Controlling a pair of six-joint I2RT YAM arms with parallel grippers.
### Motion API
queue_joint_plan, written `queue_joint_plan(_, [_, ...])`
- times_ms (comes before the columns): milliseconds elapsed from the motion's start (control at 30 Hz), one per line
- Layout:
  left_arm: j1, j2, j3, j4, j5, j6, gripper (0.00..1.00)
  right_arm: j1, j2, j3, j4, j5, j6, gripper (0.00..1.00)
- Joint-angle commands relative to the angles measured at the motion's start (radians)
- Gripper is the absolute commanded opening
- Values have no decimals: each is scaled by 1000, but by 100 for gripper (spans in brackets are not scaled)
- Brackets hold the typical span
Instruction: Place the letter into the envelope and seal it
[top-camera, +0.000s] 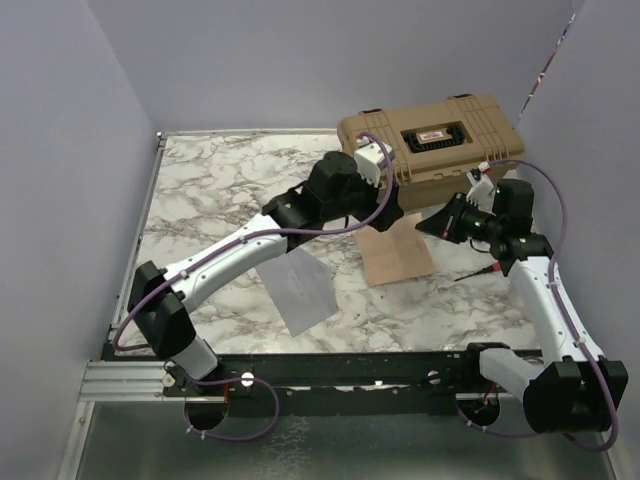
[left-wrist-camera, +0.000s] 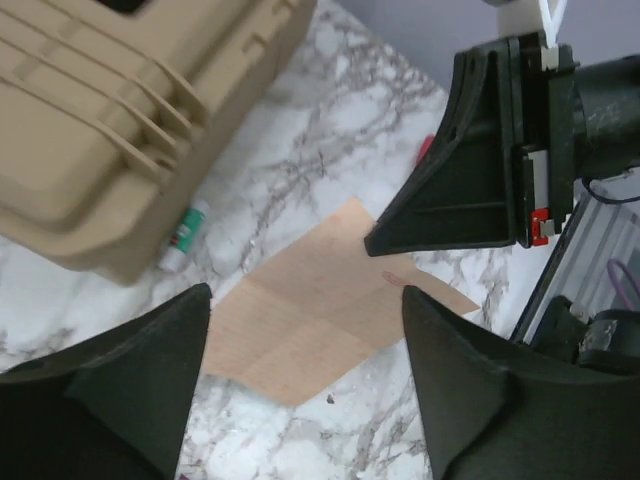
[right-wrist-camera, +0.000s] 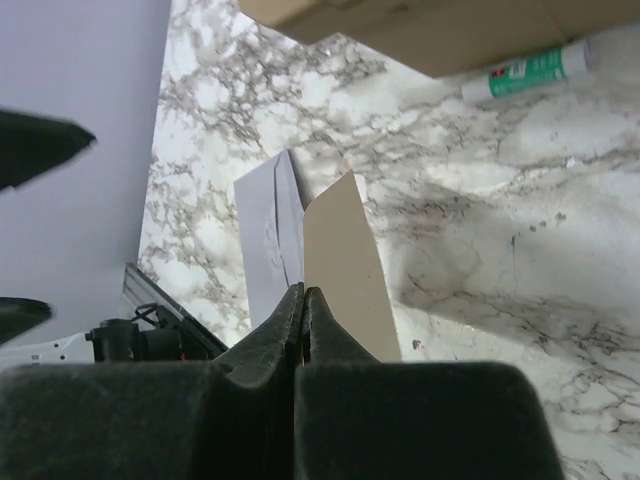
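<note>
Left gripper (left-wrist-camera: 305, 295): fingers apart, above the letter (left-wrist-camera: 320, 320).
Right gripper (right-wrist-camera: 303, 292): fingers together at its edge.
Risk: the flat sheet may skid, not lift.

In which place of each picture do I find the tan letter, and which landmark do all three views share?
Top external: the letter lies right of centre, just below the tan toolbox.
Left wrist: the letter is at centre, lower right of the toolbox.
Right wrist: the letter is at centre, right of the envelope.
Shared landmark: the toolbox, at the top edge in the right wrist view.
</note>
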Motion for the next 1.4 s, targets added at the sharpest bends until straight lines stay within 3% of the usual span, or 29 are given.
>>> queue_joint_plan(0, [75, -84, 48, -22, 60, 62, 86, 0, -38, 129, -97, 13, -88, 0])
queue_joint_plan(100, [144, -114, 97, -17, 166, 70, 99, 0, -31, 242, -126, -42, -128, 0])
queue_joint_plan(267, [183, -105, 161, -16, 359, 129, 99, 1, -3, 351, -138, -218, -143, 0])
queue_joint_plan(467, [185, -42, 249, -15, 419, 111, 98, 35, -1, 464, -160, -346, -195, 0])
queue_joint_plan(600, [189, -11, 272, -38, 545, 86, 97, 63, -3, 533, -186, -360, -226, 0])
queue_joint_plan(833, [328, -54, 205, -63, 823, -5, 99, 67, -15, 563, -192, -288, -217, 0])
queue_joint_plan(1067, [330, -87, 83, -22, 856, -43, 99, 67, -11, 549, -127, -248, -146, 0])
queue_joint_plan(1367, [302, -74, -95, 207, 791, -168, 99, 67, 24, 485, -41, -211, -78, 0])
